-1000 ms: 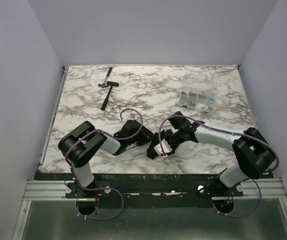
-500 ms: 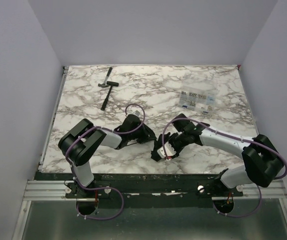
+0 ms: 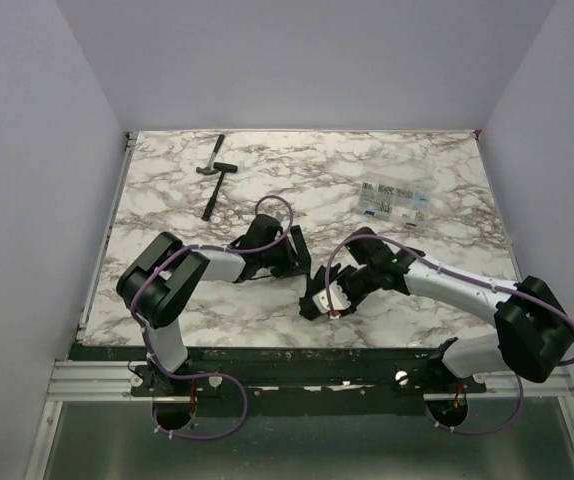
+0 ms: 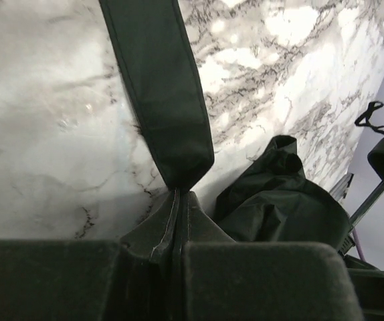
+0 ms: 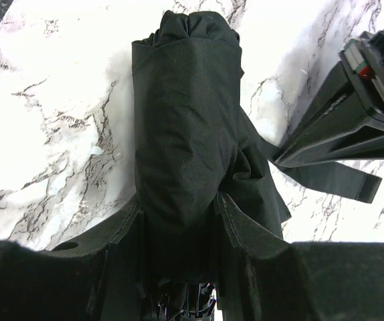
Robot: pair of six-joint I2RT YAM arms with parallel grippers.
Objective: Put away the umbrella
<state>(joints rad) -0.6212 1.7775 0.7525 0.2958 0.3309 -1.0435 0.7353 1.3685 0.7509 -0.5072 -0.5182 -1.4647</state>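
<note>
The umbrella (image 5: 182, 120) is a folded bundle of black fabric lying on the marble table near its front edge, seen small in the top view (image 3: 317, 298). My right gripper (image 5: 178, 214) is shut around the bundle's near end, a finger on each side. A flat black closure strap (image 4: 158, 87) runs from the bundle to my left gripper (image 4: 178, 195), which is shut on the strap short of its free end. In the top view the left gripper (image 3: 292, 262) sits just behind and left of the right gripper (image 3: 342, 290). The umbrella's shaft is partly hidden by fabric.
A small black-handled hammer (image 3: 212, 180) lies at the table's back left. A clear box of small parts (image 3: 395, 200) lies at the back right. Grey walls close in the marble table (image 3: 447, 160) on three sides.
The left gripper has stayed shut and hardly moved. The right arm has stretched out and the umbrella has stayed roughly in place.
</note>
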